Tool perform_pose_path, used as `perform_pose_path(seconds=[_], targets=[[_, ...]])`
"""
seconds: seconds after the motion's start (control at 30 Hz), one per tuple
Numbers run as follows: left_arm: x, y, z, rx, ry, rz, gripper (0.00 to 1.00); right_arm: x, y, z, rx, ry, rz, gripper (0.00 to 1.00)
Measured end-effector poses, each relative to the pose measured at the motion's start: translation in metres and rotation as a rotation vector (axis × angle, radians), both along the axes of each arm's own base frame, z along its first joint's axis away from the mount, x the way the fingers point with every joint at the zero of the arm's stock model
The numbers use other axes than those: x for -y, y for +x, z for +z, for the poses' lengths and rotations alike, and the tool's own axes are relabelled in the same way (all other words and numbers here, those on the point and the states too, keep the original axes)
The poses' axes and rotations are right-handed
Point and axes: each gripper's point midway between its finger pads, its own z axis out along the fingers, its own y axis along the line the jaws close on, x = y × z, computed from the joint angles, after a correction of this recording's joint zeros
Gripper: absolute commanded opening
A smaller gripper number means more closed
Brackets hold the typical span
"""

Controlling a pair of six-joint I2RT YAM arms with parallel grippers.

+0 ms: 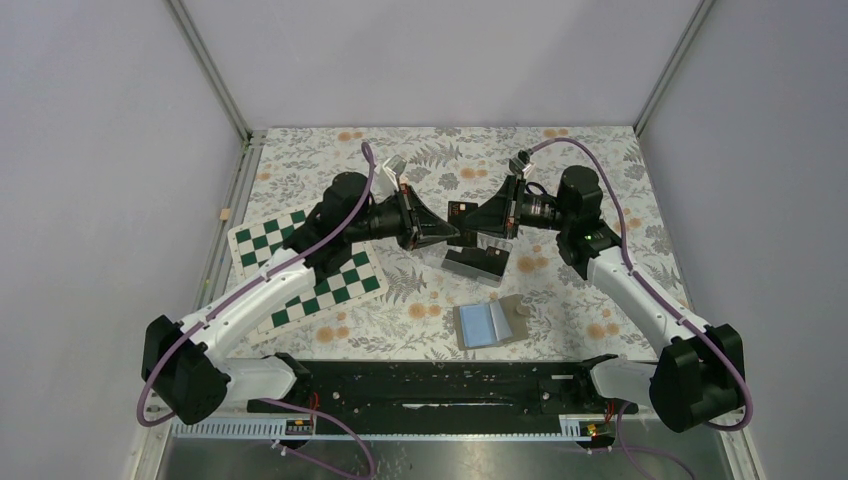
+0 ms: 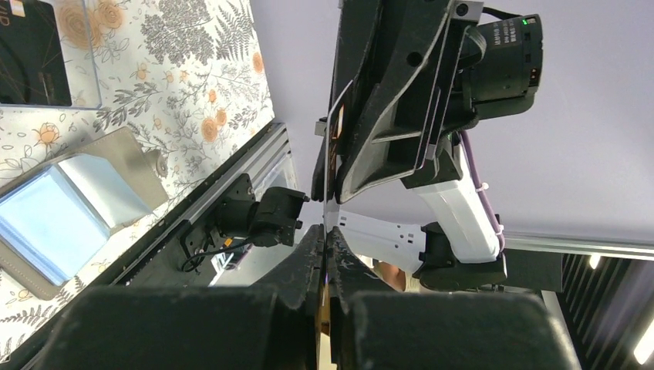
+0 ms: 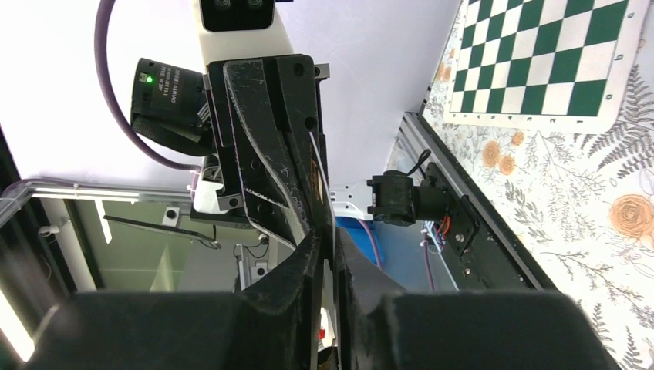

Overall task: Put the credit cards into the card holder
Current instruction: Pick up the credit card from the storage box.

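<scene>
Top external view: left gripper [image 1: 448,234] and right gripper [image 1: 472,218] both pinch one card [image 1: 459,209]; the open card holder [image 1: 490,325] lies toward the near edge, nearer the right arm.

card holder [image 1: 492,322]: matt cover, sheeny blue lining | box [image 1: 476,265]: clear glossy plastic

Between left claw [image 1: 447,235] and right claw [image 1: 470,222], 1 credit card [image 1: 459,211]. Nearside of both, clear box [image 1: 475,263], then card holder [image 1: 492,323].
</scene>
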Motion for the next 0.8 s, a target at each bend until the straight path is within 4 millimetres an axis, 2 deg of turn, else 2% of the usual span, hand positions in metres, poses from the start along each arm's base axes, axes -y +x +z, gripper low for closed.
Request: perform_pose_path(seconds=[0.07, 0.2, 0.4, 0.43, 0.67, 0.8], targets=[[-0.001, -0.001, 0.004, 0.011, -0.009, 0.001, 0.00, 0.000, -0.001, 0.003, 0.002, 0.011, 0.005, 0.00], [-0.002, -0.002, 0.005, 0.016, -0.016, 0.001, 0.15, -0.001, -0.003, 0.007, 0.003, 0.027, 0.020, 0.00], [-0.004, -0.001, -0.002, 0.019, 0.014, 0.010, 0.49, -0.001, -0.006, 0.008, -0.001, 0.030, 0.031, 0.00], [-0.004, -0.001, -0.003, 0.019, 0.019, 0.012, 0.52, -0.001, -0.006, 0.008, -0.001, 0.031, 0.033, 0.00], [-0.009, -0.001, -0.008, 0.022, 0.034, 0.032, 0.54, -0.001, -0.008, 0.007, -0.008, 0.029, 0.042, 0.00], [-0.019, -0.001, -0.013, 0.023, 0.046, 0.063, 0.54, 0.000, -0.009, 0.000, -0.043, 0.007, 0.041, 0.00]])
